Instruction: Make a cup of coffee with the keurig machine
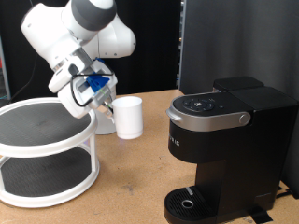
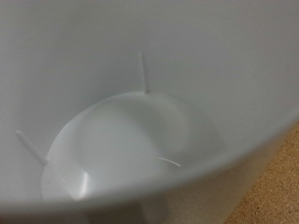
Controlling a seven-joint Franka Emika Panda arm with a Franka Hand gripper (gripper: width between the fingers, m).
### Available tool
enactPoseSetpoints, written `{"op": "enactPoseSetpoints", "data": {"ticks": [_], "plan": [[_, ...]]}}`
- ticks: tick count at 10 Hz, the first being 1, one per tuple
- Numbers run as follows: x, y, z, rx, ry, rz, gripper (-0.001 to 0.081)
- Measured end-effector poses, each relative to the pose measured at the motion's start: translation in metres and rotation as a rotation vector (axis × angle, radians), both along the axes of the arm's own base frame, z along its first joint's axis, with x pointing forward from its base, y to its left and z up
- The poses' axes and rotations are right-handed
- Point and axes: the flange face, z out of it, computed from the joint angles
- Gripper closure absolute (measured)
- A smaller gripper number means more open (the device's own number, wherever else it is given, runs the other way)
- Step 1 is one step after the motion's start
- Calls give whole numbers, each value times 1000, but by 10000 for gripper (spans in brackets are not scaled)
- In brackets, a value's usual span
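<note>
The white cup [image 1: 128, 117] is held upright above the table in the middle of the exterior view, to the left of the keurig machine [image 1: 234, 140]. My gripper [image 1: 105, 103] holds the cup's left side, at rim height. The fingertips are hidden behind the cup and the blue part of my hand. In the wrist view the cup's white, empty inside [image 2: 131, 140] fills almost the whole frame, and no finger shows. The black machine has its lid down, with a silver-rimmed button top [image 1: 207, 105] and a round drip tray [image 1: 192, 203] with nothing on it.
A white two-tier round rack [image 1: 42, 149] with dark shelves stands at the exterior view's left, just below my arm. A black panel [image 1: 224, 42] stands behind the machine. The wooden tabletop [image 1: 131, 191] lies between the rack and the machine.
</note>
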Motion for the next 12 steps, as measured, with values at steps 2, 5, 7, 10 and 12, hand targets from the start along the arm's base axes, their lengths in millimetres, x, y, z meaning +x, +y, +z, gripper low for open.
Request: {"op": "enactPoseSetpoints", "data": {"ticks": [2,5,7,10,12], "plan": [[4,5,-19,-29,6,-10,733],[9,13,-47,-50,13,-12,733],[10,18,-65,-63,21,-7,733],[11,24,-88,-74,40,-8,733],[13,26,-100,-81,53,-16,733]]}}
